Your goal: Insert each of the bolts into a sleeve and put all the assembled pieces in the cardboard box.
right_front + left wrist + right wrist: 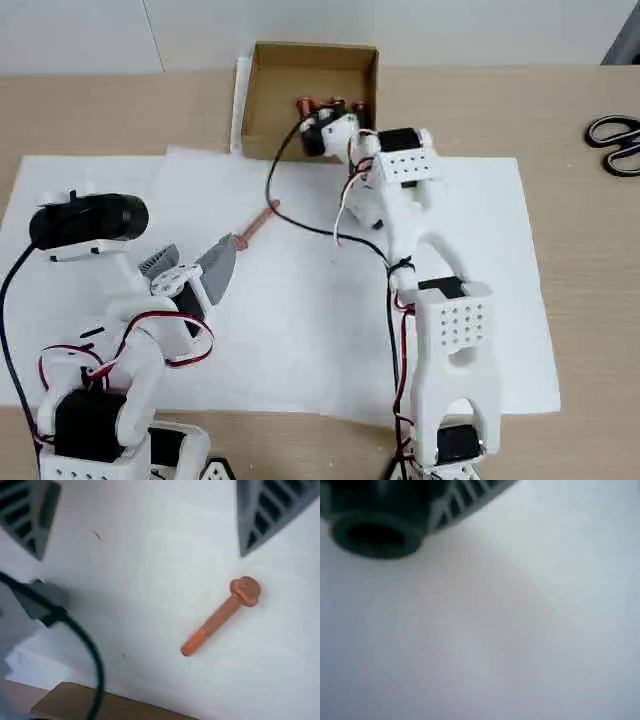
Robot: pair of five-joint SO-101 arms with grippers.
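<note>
Left gripper (pixel 195 263): jaws standing released and wide apart, holding nothing, hovering low over the white paper sheet (pixel 300 350). One copper-coloured bolt (pixel 220 617) is lying flat on the sheet just beyond the fingertips, its head end nearest one grey finger (pixel 275 510), untouched.

Right gripper (pixel 318 128): hanging at the near wall of the single cardboard box (pixel 250 100) and grasping one black sleeve (pixel 375 532), which is sitting against a ribbed finger (pixel 462 500) with its bore facing the wrist camera.

Inside the box, three copper-coloured ends (pixel 335 103) are showing side by side beside this gripper; whether each is wearing a sleeve cannot be told. One pair of scissors (pixel 615 140) is resting on the wooden table (pixel 100 110), well apart from both arms.
</note>
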